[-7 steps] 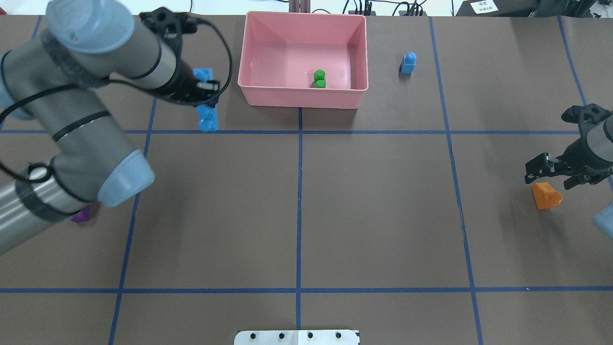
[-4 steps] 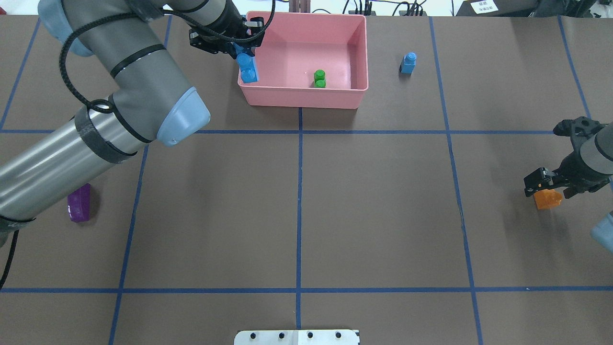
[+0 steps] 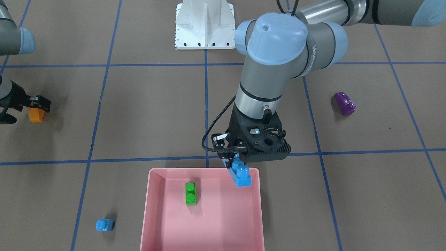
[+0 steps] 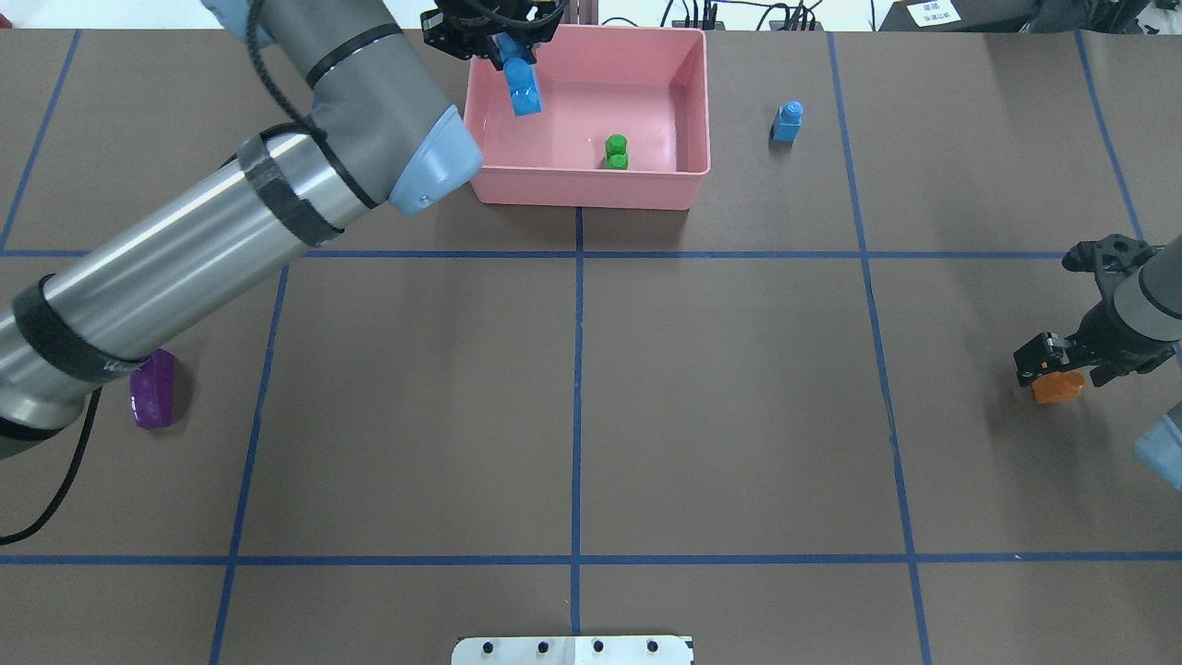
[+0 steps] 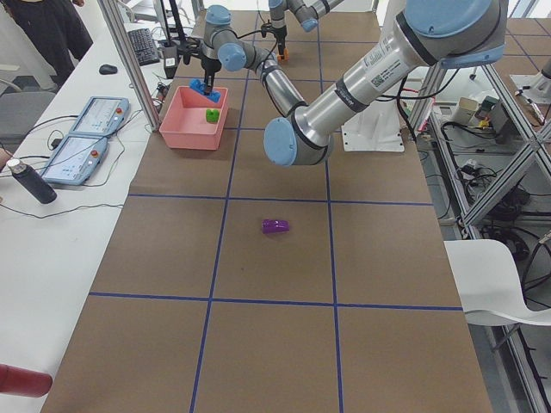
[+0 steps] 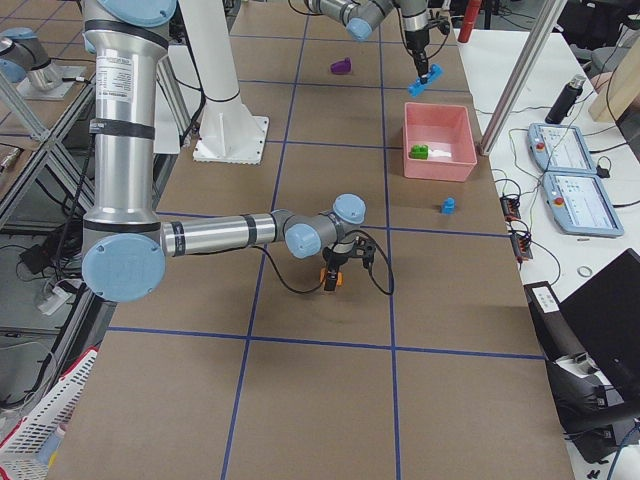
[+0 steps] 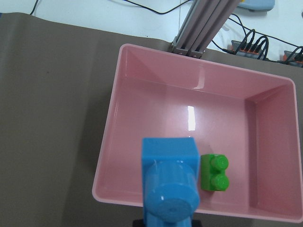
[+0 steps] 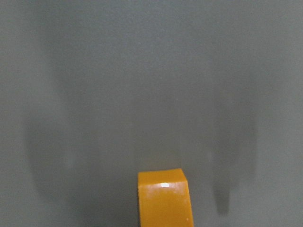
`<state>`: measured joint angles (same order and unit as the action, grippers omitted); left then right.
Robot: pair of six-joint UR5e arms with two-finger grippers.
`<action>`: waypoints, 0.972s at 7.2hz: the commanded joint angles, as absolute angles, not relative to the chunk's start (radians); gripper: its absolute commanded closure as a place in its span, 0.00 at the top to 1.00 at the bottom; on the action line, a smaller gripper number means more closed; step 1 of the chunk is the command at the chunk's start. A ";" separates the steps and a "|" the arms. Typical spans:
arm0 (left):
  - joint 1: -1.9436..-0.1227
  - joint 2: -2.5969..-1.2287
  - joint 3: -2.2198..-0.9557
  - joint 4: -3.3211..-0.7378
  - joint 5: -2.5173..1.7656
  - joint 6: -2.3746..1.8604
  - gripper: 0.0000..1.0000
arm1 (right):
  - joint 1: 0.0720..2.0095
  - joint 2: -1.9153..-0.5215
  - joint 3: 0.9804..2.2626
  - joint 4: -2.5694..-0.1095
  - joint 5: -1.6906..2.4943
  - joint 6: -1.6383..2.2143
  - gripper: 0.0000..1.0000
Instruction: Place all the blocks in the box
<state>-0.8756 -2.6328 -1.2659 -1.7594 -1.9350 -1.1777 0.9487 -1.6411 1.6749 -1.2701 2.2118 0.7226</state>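
Note:
My left gripper (image 4: 503, 42) is shut on the long blue brick (image 4: 524, 88) and holds it tilted above the near-left part of the pink box (image 4: 582, 189). The brick also shows in the left wrist view (image 7: 170, 184) and the front view (image 3: 240, 174). The green brick (image 4: 616, 152) lies inside the box. My right gripper (image 4: 1057, 368) is open, low over the orange brick (image 4: 1058, 388), its jaws either side of it. The small blue brick (image 4: 787, 122) stands right of the box. The purple brick (image 4: 153, 388) lies at the table's left, under my left arm.
The white robot base (image 3: 204, 24) stands at the table's near middle edge. Blue tape lines mark a grid on the brown table. Beyond the box, a side bench holds control pendants (image 5: 90, 129), cables and a dark bottle (image 5: 30, 181).
My left arm swung the long blue brick from the table left of the box up and over the box. My right gripper came down around the orange brick.

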 commanded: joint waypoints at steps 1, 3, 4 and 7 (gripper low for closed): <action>-0.884 -2.712 -1.055 -1.914 -1.872 -1.201 0.00 | 0.948 -1.634 1.667 -1.270 2.224 0.727 0.01; -0.868 -2.755 -0.930 -1.977 -1.845 -1.197 0.00 | 0.951 -1.646 1.692 -1.269 2.276 0.723 0.00; -0.861 -2.752 -0.924 -1.976 -1.847 -1.180 0.61 | 0.954 -1.640 1.712 -1.276 2.310 0.723 0.00; -0.886 -2.738 -1.007 -1.909 -1.931 -1.125 1.00 | 1.047 -1.492 1.727 -1.380 2.388 0.727 0.00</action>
